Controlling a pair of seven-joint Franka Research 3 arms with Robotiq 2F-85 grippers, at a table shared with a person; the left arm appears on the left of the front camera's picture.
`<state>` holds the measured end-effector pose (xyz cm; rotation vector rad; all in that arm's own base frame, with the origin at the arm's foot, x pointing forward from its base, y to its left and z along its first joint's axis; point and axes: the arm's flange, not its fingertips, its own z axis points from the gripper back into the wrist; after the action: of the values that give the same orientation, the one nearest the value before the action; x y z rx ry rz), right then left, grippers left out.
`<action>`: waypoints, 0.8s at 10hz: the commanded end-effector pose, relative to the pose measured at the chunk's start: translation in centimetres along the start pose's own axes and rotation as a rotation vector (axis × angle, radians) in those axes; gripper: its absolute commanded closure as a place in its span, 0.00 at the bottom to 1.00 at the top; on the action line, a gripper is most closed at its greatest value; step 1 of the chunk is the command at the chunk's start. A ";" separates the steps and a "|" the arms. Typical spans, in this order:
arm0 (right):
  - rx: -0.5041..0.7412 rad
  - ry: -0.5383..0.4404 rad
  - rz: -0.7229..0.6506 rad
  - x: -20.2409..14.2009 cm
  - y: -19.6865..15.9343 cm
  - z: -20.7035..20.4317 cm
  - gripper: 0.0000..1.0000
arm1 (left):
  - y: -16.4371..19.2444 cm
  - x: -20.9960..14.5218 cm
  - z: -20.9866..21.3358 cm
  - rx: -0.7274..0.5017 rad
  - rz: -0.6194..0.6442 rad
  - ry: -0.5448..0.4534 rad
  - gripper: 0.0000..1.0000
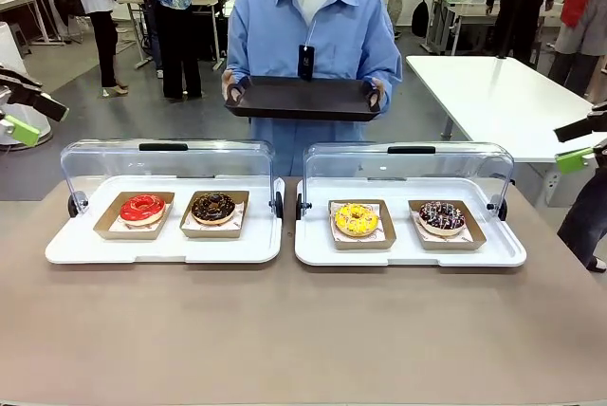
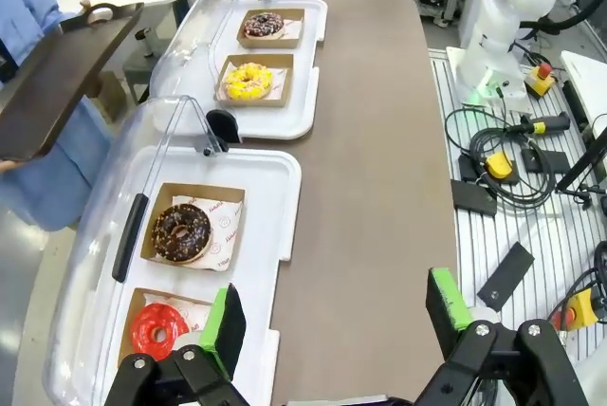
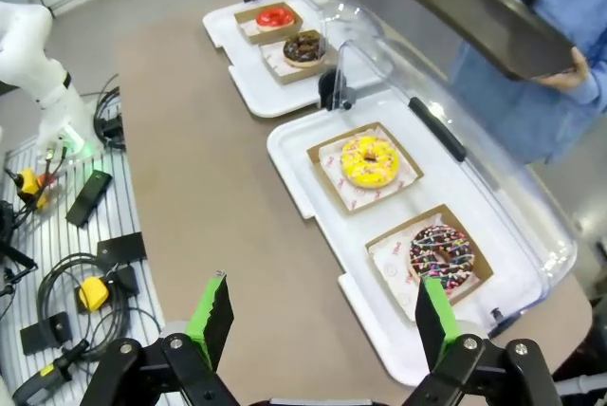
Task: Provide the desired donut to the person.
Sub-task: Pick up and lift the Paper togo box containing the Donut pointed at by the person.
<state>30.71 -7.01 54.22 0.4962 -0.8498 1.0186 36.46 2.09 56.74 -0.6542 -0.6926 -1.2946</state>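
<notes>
Our left gripper and right gripper are wide open and hold nothing; the person across the table holds a dark tray

Grey floor, white table at right, bright even lighting

– What are the front view's edges cutting off?
– They are clipping the left gripper and the right gripper at the wrist.
– Anything else?
– The tray is covering the palms of the person, and the print on the liner is showing too small to read.
</notes>
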 end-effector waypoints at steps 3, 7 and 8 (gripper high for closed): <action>-0.015 -0.040 0.025 -0.9 2.0 0.2 0.00 | 0.1 -1.3 0.0 0.038 0.013 0.034 0.00; -0.018 -0.044 0.027 -1.0 2.2 0.4 0.00 | -0.1 -2.2 1.0 0.099 0.041 0.012 0.00; -0.018 -0.028 0.026 -0.8 2.2 0.1 0.00 | 0.1 -2.4 1.4 0.121 0.052 0.019 0.00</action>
<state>29.66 -7.65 55.18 0.4825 -0.8853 1.0142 36.42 4.82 56.27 -0.5909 -0.7096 -1.2196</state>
